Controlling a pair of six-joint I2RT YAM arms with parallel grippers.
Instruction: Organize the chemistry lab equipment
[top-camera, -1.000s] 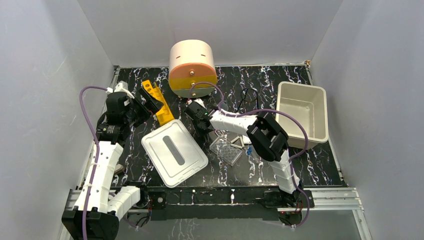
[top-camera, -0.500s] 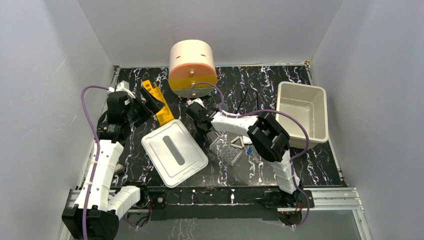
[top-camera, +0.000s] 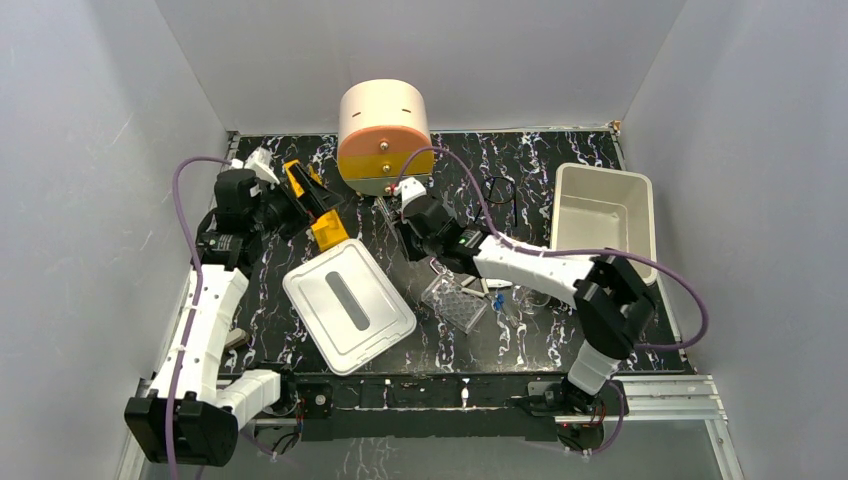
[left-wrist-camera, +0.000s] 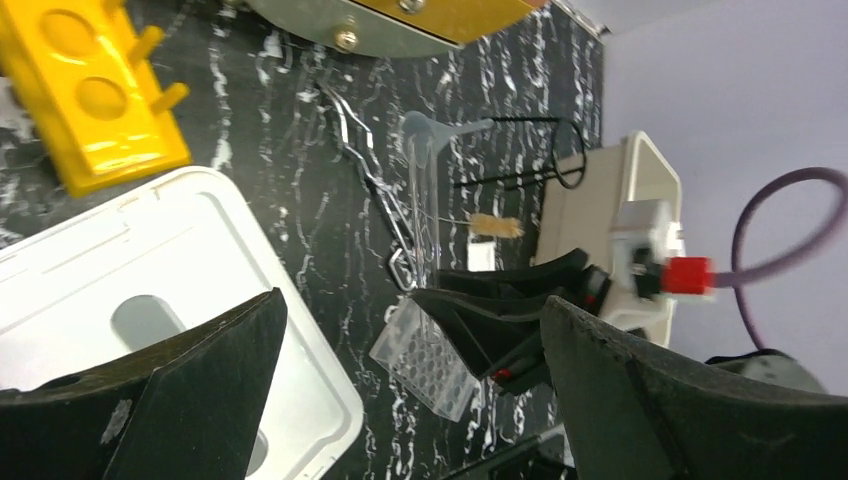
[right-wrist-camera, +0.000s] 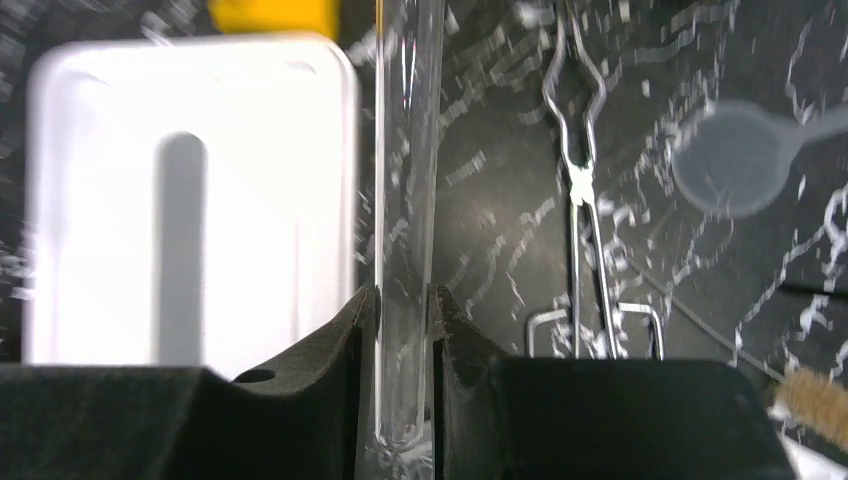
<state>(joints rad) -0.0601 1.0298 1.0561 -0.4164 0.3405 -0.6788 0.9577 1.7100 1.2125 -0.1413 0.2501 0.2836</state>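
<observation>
My right gripper (right-wrist-camera: 403, 310) is shut on a clear glass test tube (right-wrist-camera: 405, 200), which stands up out of the jaws above the table. In the top view that gripper (top-camera: 408, 240) hangs between the white lid and the drawer unit. My left gripper (top-camera: 305, 200) is open, hovering over the yellow rack (top-camera: 330, 230) with nothing between its fingers. The rack (left-wrist-camera: 90, 110) lies on the table at the back left. A clear well plate (top-camera: 455, 303) sits mid-table. Metal tongs (right-wrist-camera: 580, 200), a clear funnel (right-wrist-camera: 735, 160), a small brush (left-wrist-camera: 495, 227) and a black wire ring stand lie around it.
A white lid with a grey slot (top-camera: 348, 305) lies front-centre, close under the right gripper. The round peach-and-orange drawer unit (top-camera: 385, 130) stands at the back. A white rectangular bin (top-camera: 605, 225) sits at the right. Grey walls close in on three sides.
The right gripper closed on the test tube and rose toward the back with it, its elbow swinging right. The left gripper shifted back over the yellow rack, still open.
</observation>
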